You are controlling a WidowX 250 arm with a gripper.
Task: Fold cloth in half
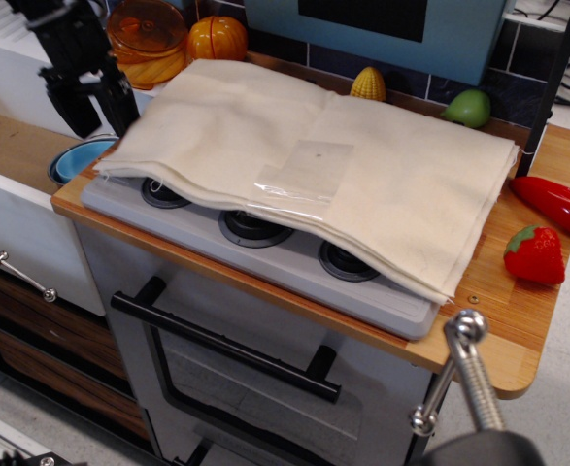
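Note:
The cream cloth lies in layers over the toy stovetop, with a shiny clear plastic patch near its front middle. Its front edge hangs over the control knobs. My black gripper hangs at the far left, above the blue bowl and just off the cloth's left corner. Its fingers are apart and hold nothing. It does not touch the cloth.
A blue bowl sits in the sink at left. An orange lidded pot and a pumpkin stand behind. Corn and a green fruit stand at the back. A red pepper and strawberry lie at right.

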